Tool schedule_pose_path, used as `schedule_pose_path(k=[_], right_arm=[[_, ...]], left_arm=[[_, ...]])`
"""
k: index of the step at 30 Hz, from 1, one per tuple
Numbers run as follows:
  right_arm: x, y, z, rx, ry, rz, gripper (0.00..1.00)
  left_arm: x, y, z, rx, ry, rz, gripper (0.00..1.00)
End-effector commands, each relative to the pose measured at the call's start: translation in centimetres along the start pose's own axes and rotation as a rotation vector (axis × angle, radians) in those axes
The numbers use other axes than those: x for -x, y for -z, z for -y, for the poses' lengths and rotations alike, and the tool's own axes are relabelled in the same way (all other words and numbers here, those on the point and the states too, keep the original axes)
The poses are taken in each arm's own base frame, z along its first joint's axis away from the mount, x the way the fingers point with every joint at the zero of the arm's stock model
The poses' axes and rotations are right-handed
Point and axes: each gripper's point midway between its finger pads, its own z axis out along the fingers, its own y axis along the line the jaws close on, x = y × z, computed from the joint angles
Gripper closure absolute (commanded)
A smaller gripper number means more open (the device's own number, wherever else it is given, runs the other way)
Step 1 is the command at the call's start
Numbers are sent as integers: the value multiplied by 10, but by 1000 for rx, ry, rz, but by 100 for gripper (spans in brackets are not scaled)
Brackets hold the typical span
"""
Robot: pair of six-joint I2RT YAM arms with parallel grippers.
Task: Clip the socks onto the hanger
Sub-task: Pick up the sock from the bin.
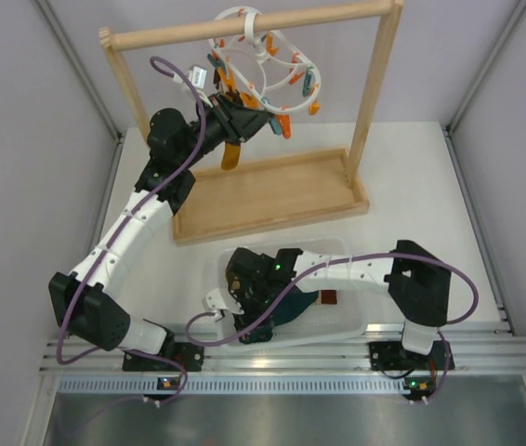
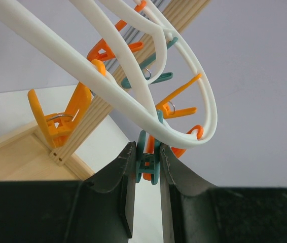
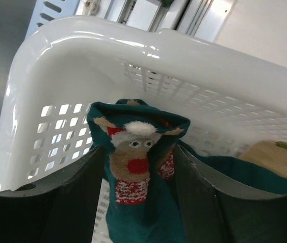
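**Q:** What stands at the far end of the table (image 1: pixel 430 186)?
**A:** A wooden rail frame (image 1: pixel 244 30) on its own tray base. The white oval hanger (image 1: pixel 286 58) is hooked over the rail, and orange and teal clips dangle from its rings.

**Q:** Where is the left arm, and how do its jaws stand?
**A:** It is stretched up and away from its base to the lower rim of the hanger. In the left wrist view, the left gripper (image 2: pixel 147 152) is closed on a teal clip (image 2: pixel 147 163) that hangs from the ring. One finger presses each side of the clip. An orange clip (image 2: pixel 57 124) hangs to the left, in front of the frame's upright.

**Q:** And the right arm?
**A:** It is folded across to the left, over a white perforated laundry basket (image 3: pixel 82 61) that sits near the arm bases. The right gripper (image 3: pixel 138 152) reaches down into the basket.

**Q:** What does it hold?
**A:** Nothing yet; it is reaching for a teal sock (image 3: pixel 136 172) with a reindeer-face motif. The sock's end stands upright between the two fingers, which are still open around it, and the rest of it trails down into the basket.

**Q:** Is anything else in the basket?
**A:** A striped sock (image 3: pixel 280 159) lies at the right, against the teal fabric. Only its cream and olive bands show in the wrist view.
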Motion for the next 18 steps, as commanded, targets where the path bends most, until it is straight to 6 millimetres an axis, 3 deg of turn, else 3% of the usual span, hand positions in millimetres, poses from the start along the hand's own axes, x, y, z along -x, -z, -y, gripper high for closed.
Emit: schedule_pose_path(k=[1, 7, 8, 14, 16, 18], right_arm=[[16, 0, -14, 78, 10, 17, 43], [18, -4, -16, 103, -1, 23, 44], [18, -4, -15, 101, -2, 23, 49], [10, -12, -12, 93, -17, 2, 47], [10, -12, -10, 78, -15, 9, 52], [11, -12, -5, 55, -8, 17, 69]], left_arm=[[15, 5, 3, 7, -29, 55, 100], [13, 4, 1, 11, -22, 51, 100], [14, 4, 1, 10, -22, 52, 100], [13, 4, 1, 11, -20, 48, 100], [13, 5, 1, 12, -23, 48, 100], [11, 6, -1, 18, -22, 47, 100]])
